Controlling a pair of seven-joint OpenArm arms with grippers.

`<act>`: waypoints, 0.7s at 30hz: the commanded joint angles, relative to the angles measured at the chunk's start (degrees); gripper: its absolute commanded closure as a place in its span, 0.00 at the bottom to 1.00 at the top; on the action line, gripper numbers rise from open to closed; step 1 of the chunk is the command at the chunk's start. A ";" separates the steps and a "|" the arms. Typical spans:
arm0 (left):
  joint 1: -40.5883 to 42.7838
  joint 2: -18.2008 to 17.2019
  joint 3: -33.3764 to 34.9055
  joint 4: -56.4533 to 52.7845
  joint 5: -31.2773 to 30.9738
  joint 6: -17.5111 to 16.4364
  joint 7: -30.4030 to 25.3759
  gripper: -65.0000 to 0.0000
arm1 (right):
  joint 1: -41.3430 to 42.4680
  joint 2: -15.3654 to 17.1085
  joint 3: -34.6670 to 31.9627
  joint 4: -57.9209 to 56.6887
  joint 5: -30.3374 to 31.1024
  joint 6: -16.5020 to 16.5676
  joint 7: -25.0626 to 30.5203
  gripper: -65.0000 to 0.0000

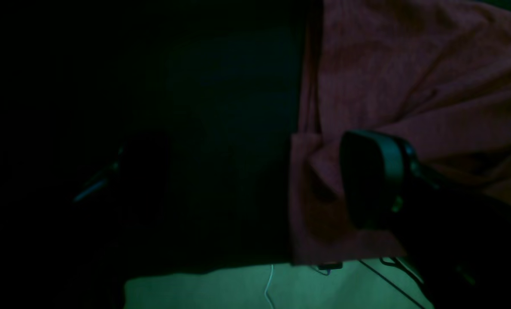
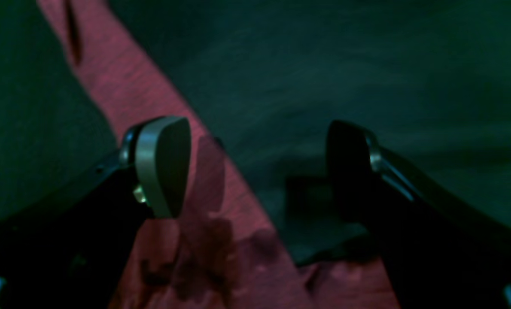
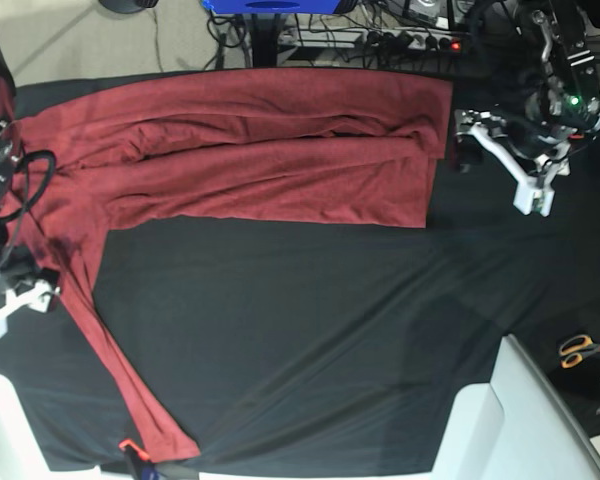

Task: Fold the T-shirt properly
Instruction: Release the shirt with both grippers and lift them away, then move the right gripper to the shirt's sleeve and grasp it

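The brick-red T-shirt [image 3: 270, 150] lies on the black table cloth [image 3: 310, 330], its body doubled lengthwise along the far side. One long sleeve [image 3: 120, 370] runs down towards the near left edge. My left gripper [image 3: 467, 142] hovers at the shirt's right-hand edge. In the left wrist view [image 1: 238, 180] it is open, with one finger [image 1: 375, 176] over the red cloth [image 1: 410, 77] and the other dim over the black cloth. My right gripper [image 3: 25, 288] is open and empty above the sleeve. In the right wrist view [image 2: 257, 171] the sleeve [image 2: 212, 180] passes under its left finger [image 2: 165, 167].
Orange-handled scissors [image 3: 580, 348] lie at the right edge. A white slab [image 3: 500, 420] stands at the near right corner. Cables and a power strip [image 3: 410, 40] run behind the table. The table's edge and the floor [image 1: 238, 287] show in the left wrist view.
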 commanded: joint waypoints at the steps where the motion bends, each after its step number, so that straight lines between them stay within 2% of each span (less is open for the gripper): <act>1: -0.10 -0.81 -1.03 0.97 -0.30 0.36 -0.84 0.08 | 1.46 1.04 0.03 0.68 0.44 0.25 1.31 0.29; 8: 0.08 -0.81 -2.43 0.97 -0.30 0.27 -0.84 0.08 | 1.20 -1.07 0.03 -0.29 0.44 0.25 1.22 0.29; 18: 0.08 -0.81 -1.99 0.97 -0.30 0.27 -0.84 0.08 | 1.11 -1.24 0.03 -1.70 0.44 0.34 1.22 0.30; 19: 0.08 -0.81 -1.99 0.97 -0.30 0.27 -0.84 0.08 | 1.11 -1.24 0.03 -1.70 0.44 0.34 1.22 0.33; 21: 0.08 -0.81 -1.99 0.88 -0.30 0.27 -0.84 0.08 | 1.11 -1.24 0.03 -1.70 0.44 0.34 1.22 0.48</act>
